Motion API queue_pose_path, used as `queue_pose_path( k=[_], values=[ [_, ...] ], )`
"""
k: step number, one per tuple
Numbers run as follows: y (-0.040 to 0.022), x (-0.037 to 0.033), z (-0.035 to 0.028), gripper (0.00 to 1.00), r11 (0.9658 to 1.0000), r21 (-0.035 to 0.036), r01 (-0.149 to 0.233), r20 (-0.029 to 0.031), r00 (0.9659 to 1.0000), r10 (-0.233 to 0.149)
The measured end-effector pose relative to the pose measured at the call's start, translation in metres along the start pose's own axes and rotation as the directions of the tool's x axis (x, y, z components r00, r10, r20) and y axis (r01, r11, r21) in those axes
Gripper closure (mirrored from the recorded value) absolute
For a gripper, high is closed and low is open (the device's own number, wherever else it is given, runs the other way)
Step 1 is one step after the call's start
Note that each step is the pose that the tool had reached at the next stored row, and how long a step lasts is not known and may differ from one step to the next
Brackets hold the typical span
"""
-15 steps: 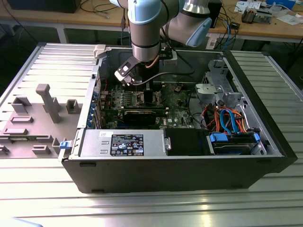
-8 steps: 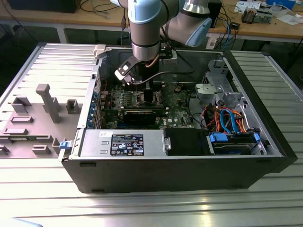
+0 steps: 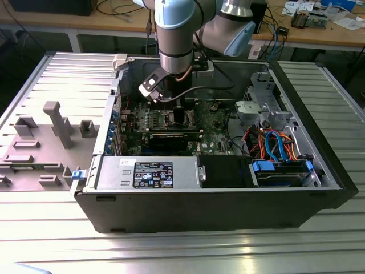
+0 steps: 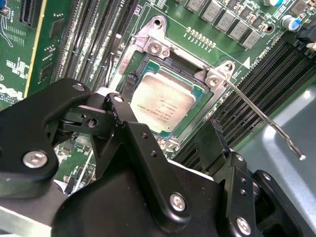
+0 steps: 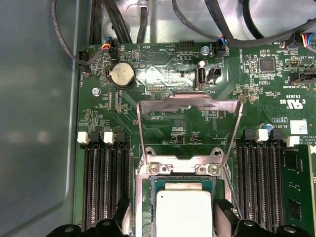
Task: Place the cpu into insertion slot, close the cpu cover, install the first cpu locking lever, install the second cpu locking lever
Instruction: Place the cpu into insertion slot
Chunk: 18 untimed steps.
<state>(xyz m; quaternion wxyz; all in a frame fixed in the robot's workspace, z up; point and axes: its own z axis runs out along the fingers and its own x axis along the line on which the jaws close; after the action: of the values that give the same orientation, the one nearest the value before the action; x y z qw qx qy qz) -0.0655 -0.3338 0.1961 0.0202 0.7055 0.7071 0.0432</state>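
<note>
The cpu (image 4: 165, 101) lay flat inside the insertion slot (image 4: 152, 47), silver top up, looking square to the surround as far as I could judge. My hand (image 5: 173, 219) was spread, with one finger (image 5: 223, 215) on either side of the chip. They stood close to its edges, and I could not tell whether either pad touched it.

That closeness was my main worry. If a pad dragged on an edge as I lifted, the chip could tip or ride up out of its seat, and a skewed chip pressed under the frame would likely damage the contacts beneath.

The cpu cover (image 5: 190, 102) stood raised on its hinge at the far side of the slot. It was near enough that a careless sideways move of my hand might knock it down onto my fingers or the chip.

One locking lever (image 4: 261, 121) angled out from a corner of the slot over the memory slots (image 5: 106, 182). I judged it could snag a finger.

In the exterior view, my arm (image 3: 174, 34) reached steeply down into the open computer case (image 3: 228, 205) on the table (image 3: 319, 251). The wrist was roughly upright directly over the slot, low above the board.
</note>
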Motion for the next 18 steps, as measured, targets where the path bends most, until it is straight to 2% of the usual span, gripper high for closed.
queue_pose_path(
  k=[4, 6, 10, 12, 13, 14, 17, 18],
  values=[
    [0.0001, -0.0003, -0.0019, 0.25, 1.0000, 0.0018, 0.000, 0.0003, 1.0000, 0.000],
    [0.0005, -0.0002, -0.0046, 0.25, 1.0000, 0.0061, 0.000, 0.0003, 1.0000, 0.000],
    [0.0013, 0.0000, -0.0104, 0.25, 0.9999, 0.0172, -0.001, 0.0002, 1.0000, 0.001],
    [0.0025, 0.0002, -0.0160, 0.25, 0.9996, 0.0288, -0.001, 0.0005, 1.0000, 0.001],
    [0.0029, 0.0002, -0.0170, 0.25, 0.9995, 0.0321, -0.001, 0.0004, 1.0000, 0.001],
    [0.0032, 0.0003, -0.0174, 0.26, 0.9994, 0.0348, -0.001, 0.0003, 1.0000, 0.001],
    [0.0034, 0.0003, -0.0176, 0.45, 0.9993, 0.0370, -0.002, 0.0005, 1.0000, 0.001],
    [0.0035, 0.0003, -0.0176, 0.45, 0.9993, 0.0371, -0.001, 0.0005, 1.0000, 0.001]
  ],
)
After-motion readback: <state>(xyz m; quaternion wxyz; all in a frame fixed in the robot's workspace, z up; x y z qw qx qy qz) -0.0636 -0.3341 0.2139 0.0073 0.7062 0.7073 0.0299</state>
